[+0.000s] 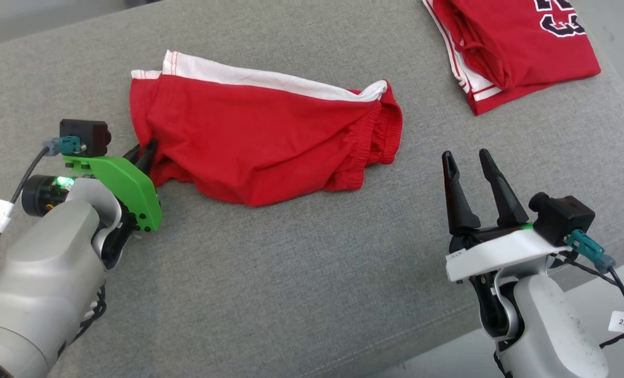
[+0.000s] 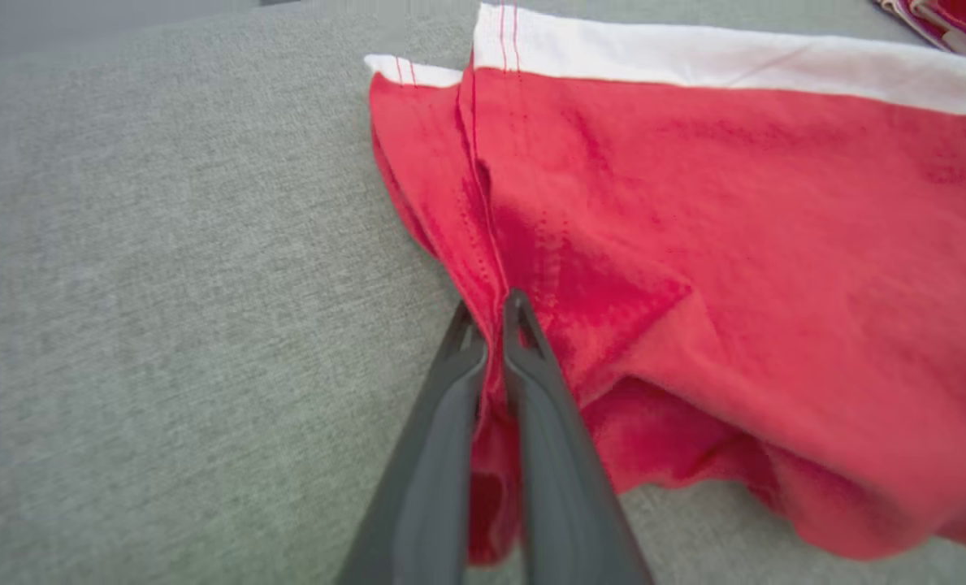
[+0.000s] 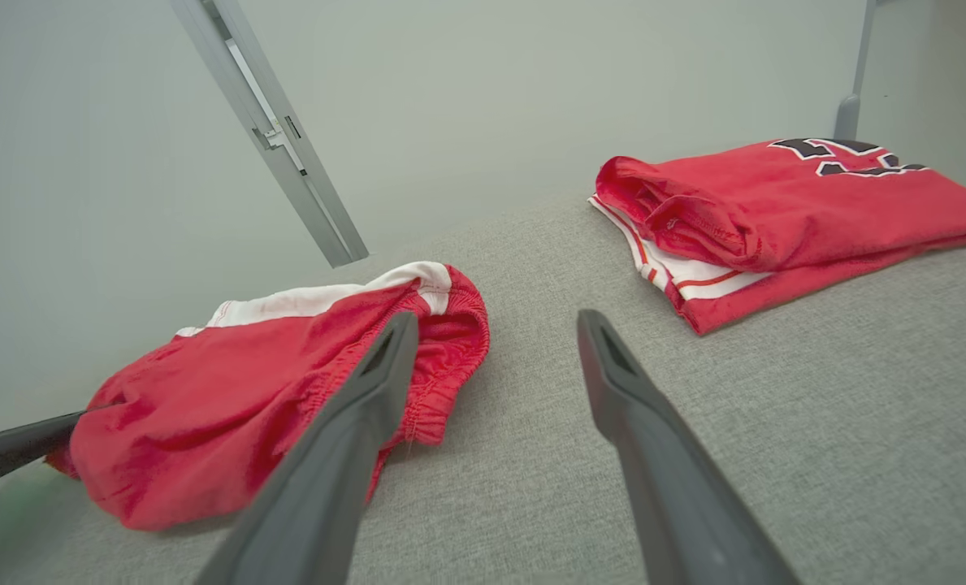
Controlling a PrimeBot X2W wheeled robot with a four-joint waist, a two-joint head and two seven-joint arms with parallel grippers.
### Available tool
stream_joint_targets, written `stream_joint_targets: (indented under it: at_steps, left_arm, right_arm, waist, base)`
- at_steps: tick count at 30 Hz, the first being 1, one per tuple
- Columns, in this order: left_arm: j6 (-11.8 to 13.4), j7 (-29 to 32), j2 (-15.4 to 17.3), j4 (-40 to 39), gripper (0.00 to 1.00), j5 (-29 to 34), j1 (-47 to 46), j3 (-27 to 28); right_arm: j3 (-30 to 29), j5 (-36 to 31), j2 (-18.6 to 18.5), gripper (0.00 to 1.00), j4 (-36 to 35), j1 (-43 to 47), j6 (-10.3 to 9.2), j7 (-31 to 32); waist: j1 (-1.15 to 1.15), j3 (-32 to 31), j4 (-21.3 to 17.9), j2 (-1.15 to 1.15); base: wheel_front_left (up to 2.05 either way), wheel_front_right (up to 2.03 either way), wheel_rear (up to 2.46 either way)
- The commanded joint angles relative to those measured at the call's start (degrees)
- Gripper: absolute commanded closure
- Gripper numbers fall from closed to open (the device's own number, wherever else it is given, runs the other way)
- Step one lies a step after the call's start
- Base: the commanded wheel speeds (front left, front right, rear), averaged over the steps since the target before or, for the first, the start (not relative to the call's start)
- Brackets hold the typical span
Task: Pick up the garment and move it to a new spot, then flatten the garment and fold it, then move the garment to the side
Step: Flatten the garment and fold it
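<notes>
The garment is a pair of red shorts [image 1: 259, 134] with a white side band, lying rumpled across the middle of the grey cushion [image 1: 291, 273]. My left gripper [image 1: 145, 152] is at the shorts' left edge, shut on a fold of the red cloth [image 2: 491, 325]; the left wrist view has the fabric pinched between the two fingers. My right gripper [image 1: 470, 163] stands open to the right of the shorts, apart from them, with nothing between its fingers [image 3: 369, 382]. The elastic waistband [image 3: 450, 357] faces it.
A folded red jersey [image 1: 516, 42] with white trim and dark lettering lies at the cushion's far right corner [image 3: 775, 219]. The cushion's right edge drops off just beyond my right wrist. A grey metal frame bar [image 3: 271, 130] stands behind the cushion.
</notes>
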Motion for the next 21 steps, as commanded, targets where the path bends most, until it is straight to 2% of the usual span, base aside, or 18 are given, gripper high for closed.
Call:
stream_joint_targets:
  at_steps: [1,12,21]
  left_arm:
    - [0.1,-0.8,-0.3,-0.1,1.0,-0.6,1.3,-0.1]
    - [0.1,-4.3,-1.6,-2.2,1.0,-2.1,9.1,0.1]
    - [0.1,-5.3,-2.7,-4.0,1.0,-2.1,15.2,0.9]
  right_arm:
    - [-0.3,-0.6,-0.1,0.0,0.3,1.2,-0.11,-0.1]
    - [-3.2,-0.9,-0.1,0.0,1.1,5.8,-0.11,0.8]
    - [-4.6,-0.6,-0.1,0.0,0.5,9.0,-0.11,2.0]
  waist:
    - [0.0,-2.3,1.9,0.0]
    - [0.0,-9.2,7.0,0.0]
    - [0.0,-11.5,8.8,0.0]
  base:
    - [0.0,0.0,0.0]
    - [0.0,0.0,0.0]
    - [0.0,0.0,0.0]
